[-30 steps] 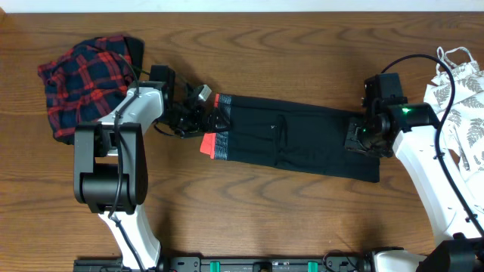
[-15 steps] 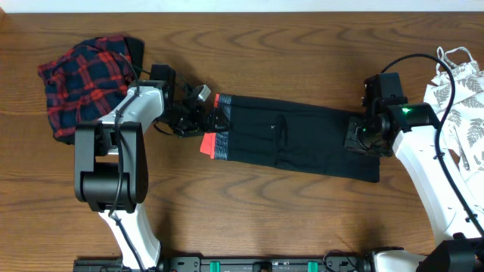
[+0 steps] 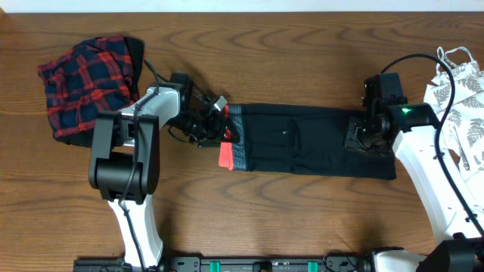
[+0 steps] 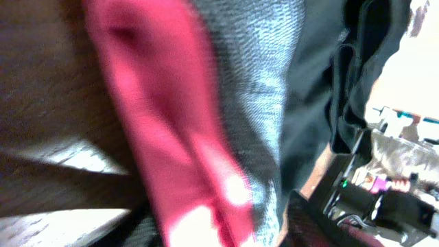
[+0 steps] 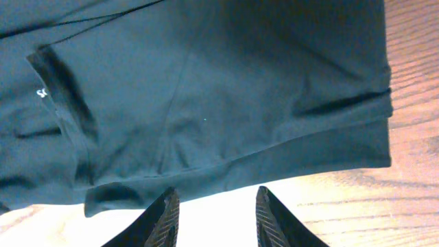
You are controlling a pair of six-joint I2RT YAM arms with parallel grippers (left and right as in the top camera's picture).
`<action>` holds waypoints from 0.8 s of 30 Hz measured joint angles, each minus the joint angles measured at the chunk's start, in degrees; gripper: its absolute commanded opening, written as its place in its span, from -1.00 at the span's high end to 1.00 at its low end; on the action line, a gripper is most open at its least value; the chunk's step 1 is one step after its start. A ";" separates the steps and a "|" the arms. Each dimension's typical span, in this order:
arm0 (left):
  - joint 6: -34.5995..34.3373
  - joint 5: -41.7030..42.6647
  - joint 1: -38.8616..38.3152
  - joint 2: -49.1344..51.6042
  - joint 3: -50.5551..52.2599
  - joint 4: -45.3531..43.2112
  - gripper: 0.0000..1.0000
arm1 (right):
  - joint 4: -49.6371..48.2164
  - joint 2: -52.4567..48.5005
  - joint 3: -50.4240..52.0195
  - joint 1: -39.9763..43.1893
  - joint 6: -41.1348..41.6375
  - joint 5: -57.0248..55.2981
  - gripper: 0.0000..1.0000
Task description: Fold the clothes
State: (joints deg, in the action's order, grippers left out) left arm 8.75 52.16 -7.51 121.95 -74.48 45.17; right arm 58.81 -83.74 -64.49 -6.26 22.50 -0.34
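Leggings (image 3: 310,140) slid right with left end effector (image 3: 221,125), grip unclear; right end effector (image 5: 217,197) apart.

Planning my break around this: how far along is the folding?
Done: the leggings lie straight and flat on the table. In hand: the left gripper is at their waistband, the right gripper open beside the leg ends; no fold across yet. Left: the plaid garment and leaf-print top, both crumpled at the sides.

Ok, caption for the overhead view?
Left claw at the waistband, right claw at the leg end of black leggings.
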 measured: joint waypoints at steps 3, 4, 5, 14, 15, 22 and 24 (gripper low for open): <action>0.17 -0.17 0.07 0.37 0.04 -0.02 0.10 | -0.02 0.00 0.02 0.00 0.00 0.02 0.31; 0.17 -0.20 0.09 0.37 0.04 -0.04 0.10 | 0.00 0.00 0.02 0.00 0.00 0.11 0.31; 0.17 -0.22 0.11 0.37 0.04 -0.04 0.10 | 0.00 0.00 0.02 0.00 0.00 0.17 0.31; 0.22 -1.55 0.17 0.66 0.33 -0.70 0.49 | -0.17 0.00 0.07 0.00 0.00 0.39 0.31; 0.22 -1.55 0.17 0.68 0.35 -0.76 0.49 | -0.17 0.00 0.07 0.00 0.00 0.42 0.31; 0.15 -1.97 0.17 0.76 0.52 -1.18 0.88 | -0.22 0.00 0.07 0.00 0.00 0.44 0.31; 0.15 -1.40 0.22 0.96 0.57 -1.46 0.88 | -0.20 0.00 0.07 0.00 0.00 0.50 0.32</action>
State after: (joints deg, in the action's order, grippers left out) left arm 8.91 50.76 -7.29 122.91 -73.91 43.70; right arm 58.61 -83.74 -64.42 -6.26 22.50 0.16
